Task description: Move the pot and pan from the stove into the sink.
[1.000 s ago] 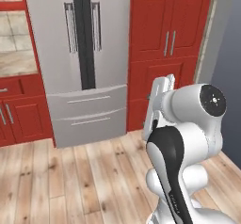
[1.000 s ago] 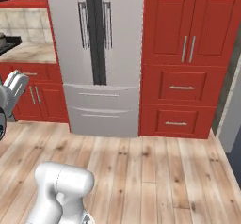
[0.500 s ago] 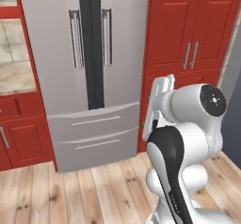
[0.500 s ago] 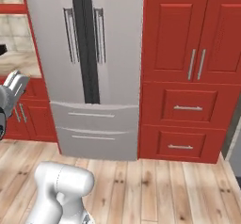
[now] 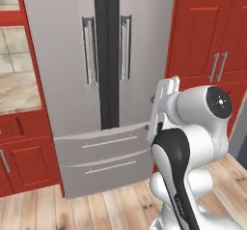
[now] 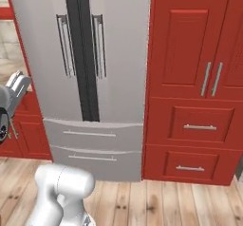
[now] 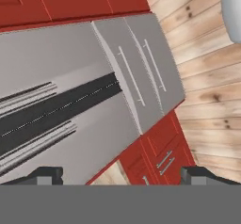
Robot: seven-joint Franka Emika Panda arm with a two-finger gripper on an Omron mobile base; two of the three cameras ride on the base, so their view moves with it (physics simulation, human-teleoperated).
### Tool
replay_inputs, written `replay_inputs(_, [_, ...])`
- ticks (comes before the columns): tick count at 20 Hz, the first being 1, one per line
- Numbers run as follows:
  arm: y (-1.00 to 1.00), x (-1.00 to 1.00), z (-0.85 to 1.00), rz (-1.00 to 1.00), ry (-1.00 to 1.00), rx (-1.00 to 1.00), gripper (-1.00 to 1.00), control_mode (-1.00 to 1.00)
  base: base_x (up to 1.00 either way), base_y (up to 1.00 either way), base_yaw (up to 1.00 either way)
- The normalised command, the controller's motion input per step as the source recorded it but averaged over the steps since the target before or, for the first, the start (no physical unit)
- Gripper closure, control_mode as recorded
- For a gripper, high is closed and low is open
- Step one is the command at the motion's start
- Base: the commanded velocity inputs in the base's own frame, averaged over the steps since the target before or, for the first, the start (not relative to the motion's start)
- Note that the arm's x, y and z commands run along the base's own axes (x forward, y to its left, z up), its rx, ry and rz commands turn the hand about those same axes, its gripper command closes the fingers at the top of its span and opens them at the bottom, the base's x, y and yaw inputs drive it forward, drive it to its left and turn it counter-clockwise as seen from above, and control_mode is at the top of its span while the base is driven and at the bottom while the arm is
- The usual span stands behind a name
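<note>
A: What stands in front of the base?

B: A tall grey refrigerator (image 5: 103, 84) with two doors, a dark strip between them, paired vertical handles and two drawers below. Red cabinets (image 6: 194, 78) flank it on the right, with two drawers underneath, and more red cabinets (image 5: 24, 161) sit low on the left under a beige marble countertop (image 5: 17, 91). The floor (image 6: 190, 203) is light wood planks.

A: Any containers, and anything in them?

B: Every door and drawer is closed, so I cannot tell what they hold. A bit of the stove shows at the left edge of an earlier picture, but the pot, the pan and the sink can't be made out, so I cannot say where they are.

A: And the gripper?

B: The gripper (image 7: 120, 173) has its two dark fingertips (image 7: 44, 173) far apart at the bottom corners of the hand view, jaws spread wide, with nothing between them. It looks at the refrigerator drawers, rolled sideways. The arm (image 5: 188, 142) stands folded close to the base
</note>
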Motion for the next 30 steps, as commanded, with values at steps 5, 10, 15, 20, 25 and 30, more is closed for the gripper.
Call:
replay_inputs(5, [0.0,0.0,0.0,0.0,0.0,0.0,-1.0,1.0,0.04,0.94,-0.01])
replay_inputs(10, [0.0,0.0,0.0,0.0,0.0,0.0,-1.0,1.0,0.0,1.0,-0.01])
replay_inputs(15, [0.0,0.0,0.0,0.0,0.0,0.0,-1.0,1.0,0.0,1.0,-0.01])
replay_inputs(20, [0.0,0.0,0.0,0.0,0.0,0.0,-1.0,1.0,0.0,1.0,-0.02])
replay_inputs(25, [0.0,0.0,0.0,0.0,0.0,0.0,-1.0,1.0,0.0,1.0,-0.02])
replay_inputs(30, [0.0,0.0,0.0,0.0,0.0,0.0,-1.0,1.0,0.0,1.0,-0.03])
